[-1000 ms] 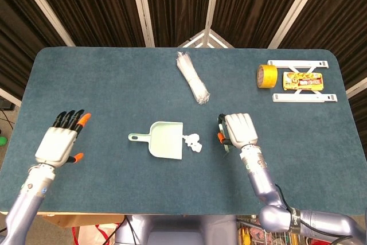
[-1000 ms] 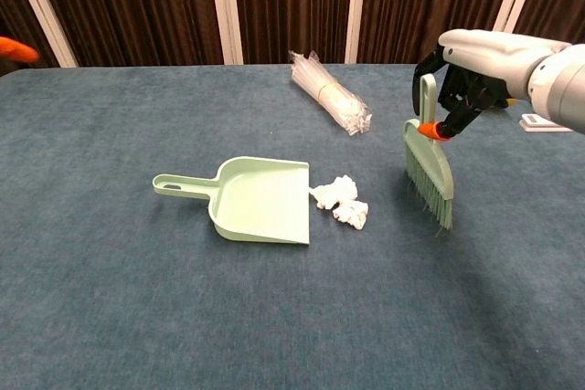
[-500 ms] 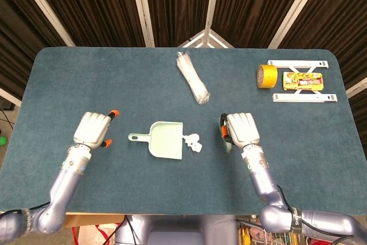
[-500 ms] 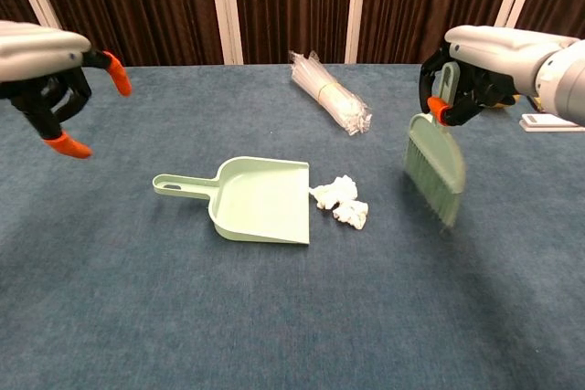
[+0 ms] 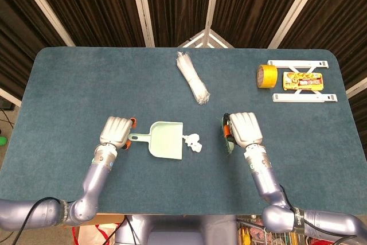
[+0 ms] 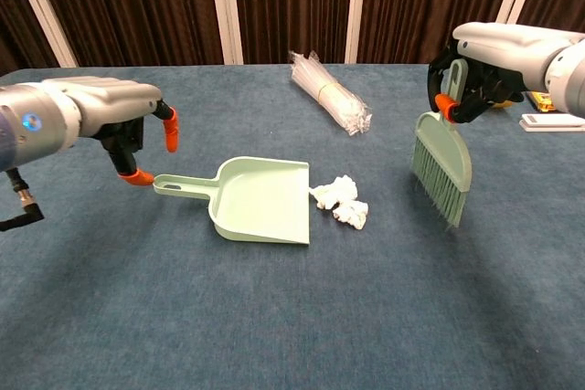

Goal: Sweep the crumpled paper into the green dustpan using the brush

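The green dustpan (image 5: 167, 139) (image 6: 260, 199) lies flat in the middle of the table, its handle pointing left. White crumpled paper (image 5: 194, 142) (image 6: 342, 200) sits just off its open right edge. My right hand (image 5: 243, 129) (image 6: 489, 70) grips the handle of the green brush (image 6: 441, 166), which hangs bristles down to the right of the paper, off the table. My left hand (image 5: 116, 131) (image 6: 110, 121) hovers at the tip of the dustpan handle with fingers apart, an orange fingertip close to the handle end; it holds nothing.
A bundle of clear plastic straws (image 5: 192, 77) (image 6: 329, 91) lies behind the dustpan. A yellow tape roll (image 5: 267, 76), a yellow box (image 5: 303, 81) and white rails (image 5: 304, 97) sit at the far right.
My left hand swept in from the table's left side to the dustpan handle. The right hand barely moved, holding the brush in place.
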